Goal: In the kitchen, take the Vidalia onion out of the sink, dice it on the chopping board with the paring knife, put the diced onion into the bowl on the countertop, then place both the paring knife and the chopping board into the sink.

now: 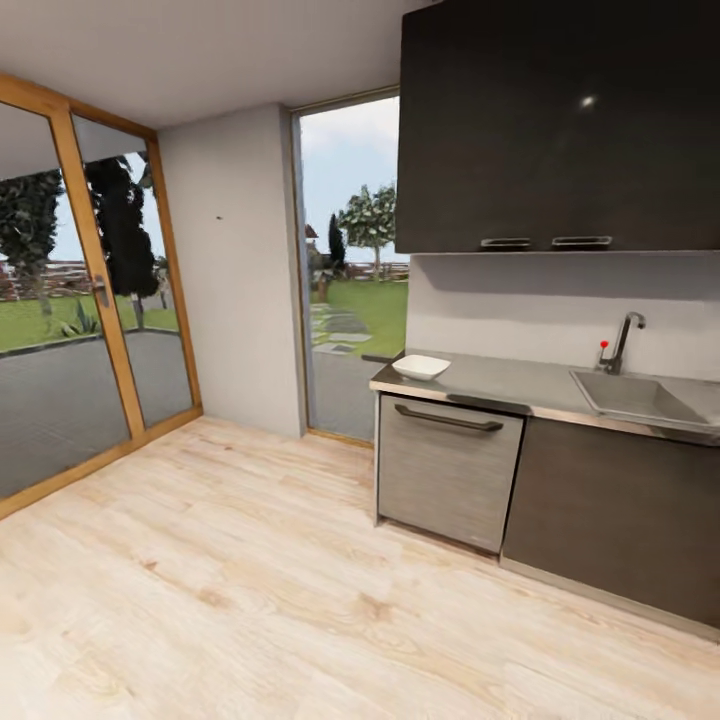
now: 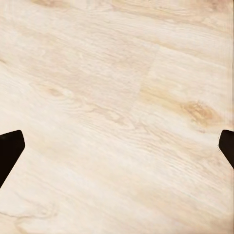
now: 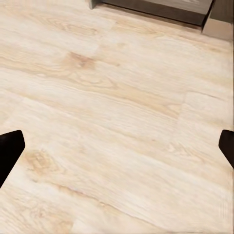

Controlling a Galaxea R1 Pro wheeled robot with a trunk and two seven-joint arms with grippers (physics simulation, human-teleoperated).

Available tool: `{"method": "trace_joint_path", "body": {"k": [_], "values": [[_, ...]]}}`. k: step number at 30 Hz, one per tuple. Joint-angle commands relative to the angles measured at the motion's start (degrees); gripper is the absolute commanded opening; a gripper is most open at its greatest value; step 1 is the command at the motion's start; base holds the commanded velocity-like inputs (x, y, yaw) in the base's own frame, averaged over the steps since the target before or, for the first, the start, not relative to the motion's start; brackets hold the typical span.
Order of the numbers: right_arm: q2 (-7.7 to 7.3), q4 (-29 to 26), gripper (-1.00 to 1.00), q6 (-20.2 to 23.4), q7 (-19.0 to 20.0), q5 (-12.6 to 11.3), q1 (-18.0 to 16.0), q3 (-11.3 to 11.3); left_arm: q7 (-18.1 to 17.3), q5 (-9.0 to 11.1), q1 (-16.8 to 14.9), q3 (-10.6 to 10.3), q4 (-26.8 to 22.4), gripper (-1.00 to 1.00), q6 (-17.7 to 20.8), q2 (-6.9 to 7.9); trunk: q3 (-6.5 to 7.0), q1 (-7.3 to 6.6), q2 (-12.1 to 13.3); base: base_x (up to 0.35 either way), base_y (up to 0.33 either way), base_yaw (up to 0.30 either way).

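Observation:
The kitchen stands ahead on the right in the head view. A white bowl (image 1: pixel 421 367) sits near the left end of the grey countertop (image 1: pixel 505 381). Further right is the steel sink (image 1: pixel 635 397) with its chrome faucet (image 1: pixel 624 344) and red knob. The basin's inside is hidden from here, and the onion, chopping board and paring knife are out of view. My left gripper (image 2: pixel 117 151) hangs open over bare wooden floor, its dark fingertips (image 2: pixel 9 148) wide apart. Over floor near the cabinet base, my right gripper (image 3: pixel 117 151) is open too, holding nothing.
Glossy black upper cabinets (image 1: pixel 560 125) hang above the counter. A grey drawer front with a bar handle (image 1: pixel 448 420) sits under the bowl, dark cabinet doors (image 1: pixel 610 520) beside it. Glass doors (image 1: pixel 90 300) and a tall window (image 1: pixel 350 260) line the far walls. Light wood floor (image 1: pixel 250 580) lies between.

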Motion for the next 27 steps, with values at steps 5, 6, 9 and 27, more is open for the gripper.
{"method": "trace_joint_path", "body": {"k": [5,6,9,27], "values": [[0.04,0.3,1.0,-0.2,0.0,0.0,0.0,0.0,0.0,0.0,0.0,0.0,0.0,1.0,-0.1,0.0,0.07,0.0,0.0,0.0,0.0,-0.267],[0.06,0.3,1.0,-0.2,0.0,0.0,0.0,0.0,0.0,0.0,0.0,0.0,0.0,1.0,-0.1,0.0,0.1,0.0,0.0,0.0,0.0,-0.267],[0.08,0.4,1.0,-0.2,0.0,0.0,0.0,0.0,0.0,0.0,0.0,0.0,0.0,1.0,-0.1,0.0,0.17,0.0,0.0,0.0,0.0,-0.267],[0.1,0.5,1.0,-0.2,0.0,0.0,0.0,0.0,0.0,0.0,0.0,0.1,0.0,1.0,-0.1,0.01,0.63,0.0,0.0,0.0,0.0,-0.267]]}}
